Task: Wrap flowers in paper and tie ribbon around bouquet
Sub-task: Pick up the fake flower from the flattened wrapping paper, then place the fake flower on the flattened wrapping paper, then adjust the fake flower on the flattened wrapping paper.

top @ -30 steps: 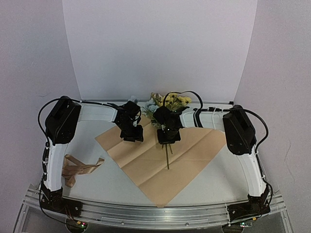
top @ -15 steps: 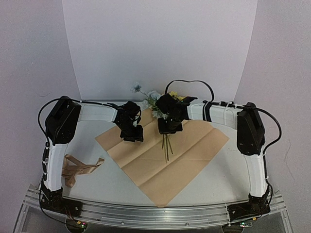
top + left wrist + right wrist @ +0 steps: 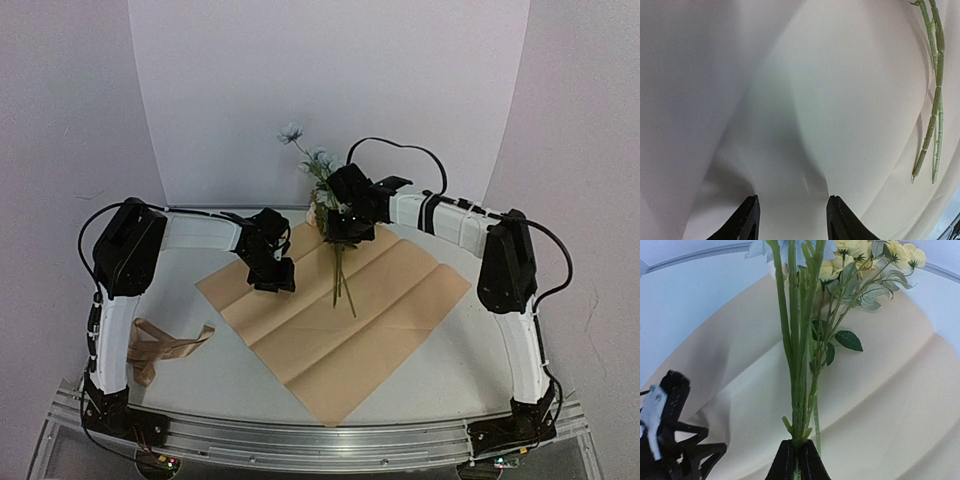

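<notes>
1. Surrounding the work, the table point(image 3: 195, 285) carried the ribbon point(image 3: 160, 345) in a loose heap at about 8 o'clock from the paper point(image 3: 340, 330), well apart from it. A white backdrop point(image 3: 330, 70) stood behind at 12 o'clock.
2. The paper lay flat as a creased diamond with its tan face up, in the middle of the table.
3. The left gripper point(image 3: 273, 283) sat over the paper's 10 o'clock edge. In its wrist view its fingers point(image 3: 747, 220) stood apart with only paper point(image 3: 805, 100) showing between them. Whether they touched the sheet could not be told.
4. That left gripper point(image 3: 670, 440) was the nearest thing beside the flowers, at about 9 o'clock from the stems but clear of them.
5. The right gripper point(image 3: 338, 238) had its jaws closed tight on the flowers point(image 3: 320, 162) partway down the stems, over the paper's 12 o'clock corner.
6. The flowers' point(image 3: 805, 330) long axis ran from about 11 o'clock to 5 o'clock in the top view. The blooms pointed up and away against the backdrop and the stem ends point(image 3: 932, 130) pointed down over the paper.
7. Whether the stem tips touched the sheet could not be told.
</notes>
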`<act>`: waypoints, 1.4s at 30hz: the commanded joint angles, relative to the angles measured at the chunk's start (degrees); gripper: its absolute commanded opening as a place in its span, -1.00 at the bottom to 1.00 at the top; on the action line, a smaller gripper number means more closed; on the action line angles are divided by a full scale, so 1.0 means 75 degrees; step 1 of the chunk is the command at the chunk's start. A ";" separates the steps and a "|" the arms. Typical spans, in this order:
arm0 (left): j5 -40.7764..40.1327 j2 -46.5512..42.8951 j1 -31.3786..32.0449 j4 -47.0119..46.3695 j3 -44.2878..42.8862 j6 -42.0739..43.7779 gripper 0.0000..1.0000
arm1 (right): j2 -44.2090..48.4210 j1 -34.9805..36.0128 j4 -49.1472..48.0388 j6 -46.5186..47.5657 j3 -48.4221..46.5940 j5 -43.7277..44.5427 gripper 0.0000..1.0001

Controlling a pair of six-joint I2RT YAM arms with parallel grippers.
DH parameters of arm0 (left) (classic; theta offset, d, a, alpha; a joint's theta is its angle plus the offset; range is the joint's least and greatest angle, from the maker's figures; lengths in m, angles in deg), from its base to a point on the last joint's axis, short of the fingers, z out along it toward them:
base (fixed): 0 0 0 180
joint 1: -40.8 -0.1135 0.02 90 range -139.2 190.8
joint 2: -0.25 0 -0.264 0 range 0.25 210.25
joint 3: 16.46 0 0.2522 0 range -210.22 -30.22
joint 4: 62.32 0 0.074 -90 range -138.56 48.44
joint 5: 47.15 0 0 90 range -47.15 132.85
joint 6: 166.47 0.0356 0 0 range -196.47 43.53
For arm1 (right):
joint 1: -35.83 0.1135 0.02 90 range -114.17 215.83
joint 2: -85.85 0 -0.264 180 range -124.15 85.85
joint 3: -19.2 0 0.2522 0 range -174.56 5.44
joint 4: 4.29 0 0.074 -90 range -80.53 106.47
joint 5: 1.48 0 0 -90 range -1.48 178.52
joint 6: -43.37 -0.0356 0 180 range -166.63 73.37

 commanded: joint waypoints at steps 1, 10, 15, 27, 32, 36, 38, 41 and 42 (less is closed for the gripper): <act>0.0155 0.0046 -0.0025 0.0204 -0.0151 0.0143 -0.05 | -0.0846 -0.0514 0.0126 0.0237 -0.0634 -0.0146 -1.00; 0.0196 0.0063 -0.0025 0.0211 -0.0205 0.0143 -0.05 | -0.1507 -0.0732 0.0237 -0.0181 -0.0996 -0.0932 0.00; 0.0243 0.0133 -0.0025 0.0243 -0.0293 0.0143 -0.05 | -0.1579 -0.0670 0.0312 -0.0575 -0.1006 -0.1085 0.45; 0.0283 0.0180 -0.0025 0.0267 -0.0445 0.0201 -0.05 | -0.1785 -0.0293 0.1477 -0.1182 -0.1145 -0.0224 0.71; 0.0288 0.0172 -0.0024 0.0270 -0.0412 0.0219 -0.05 | -0.1638 -0.0114 0.1892 -0.1296 -0.1142 0.0479 0.78; 0.0276 0.0130 -0.0035 0.0263 -0.0395 0.0242 -0.05 | -0.1748 -0.0105 0.2033 -0.1470 -0.1101 0.0391 0.84; 0.0273 0.0094 -0.0036 0.0268 -0.0401 0.0260 -0.05 | -0.1798 -0.0106 0.2164 -0.1536 -0.1123 0.0327 0.87; 0.0267 0.0032 -0.0050 0.0273 -0.0387 0.0272 -0.05 | -0.1681 -0.0106 0.2183 -0.1651 -0.0930 0.0256 0.83; 0.0272 0.0021 -0.0055 0.0273 -0.0382 0.0272 -0.05 | -0.1662 -0.0106 0.2189 -0.1682 -0.0877 0.0215 0.80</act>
